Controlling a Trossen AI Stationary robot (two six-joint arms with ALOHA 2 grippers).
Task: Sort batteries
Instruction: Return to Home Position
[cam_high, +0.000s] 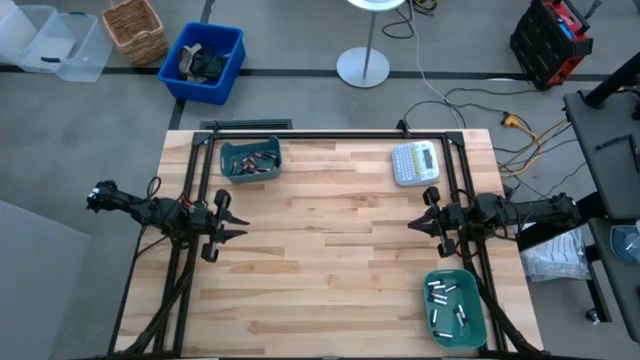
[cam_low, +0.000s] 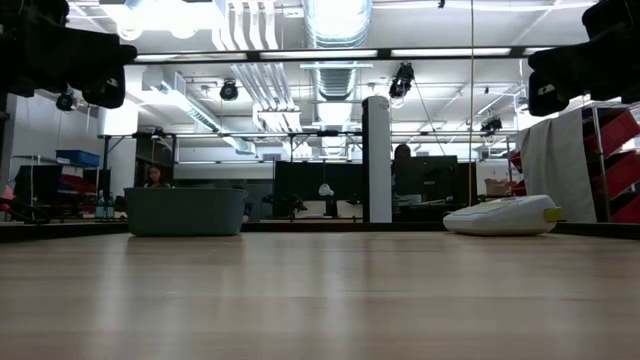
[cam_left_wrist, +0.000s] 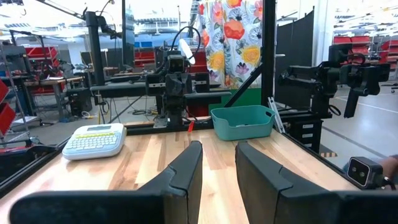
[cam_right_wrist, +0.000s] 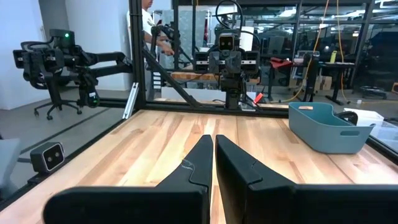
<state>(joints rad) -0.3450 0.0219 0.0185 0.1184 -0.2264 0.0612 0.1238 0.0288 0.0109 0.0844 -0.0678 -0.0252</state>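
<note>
- Plainly, the batteries lie in two lots: the silver batteries (cam_high: 447, 300) in the green bin (cam_high: 428, 310) at the table's near right corner, and the dark and coppery batteries (cam_high: 252, 160) in the blue-grey bin (cam_high: 224, 162) at the far left.
- None lies loose on the wooden table (cam_high: 330, 270).
- A grey-white label maker (cam_high: 415, 163) sits at the far right of the table, well apart from both bins.
- The left gripper (cam_high: 235, 220) hangs over the table's left edge, pointing inward. Its fingers (cam_left_wrist: 186, 174) are parted by a clear gap and hold nothing.
- The right gripper (cam_high: 420, 212) hangs over the right edge, facing the left one across the bare middle. Its fingers (cam_right_wrist: 198, 163) are drawn together with only a sliver between the tips, and they too hold nothing.
- Both grippers are well clear of the bins.
</note>
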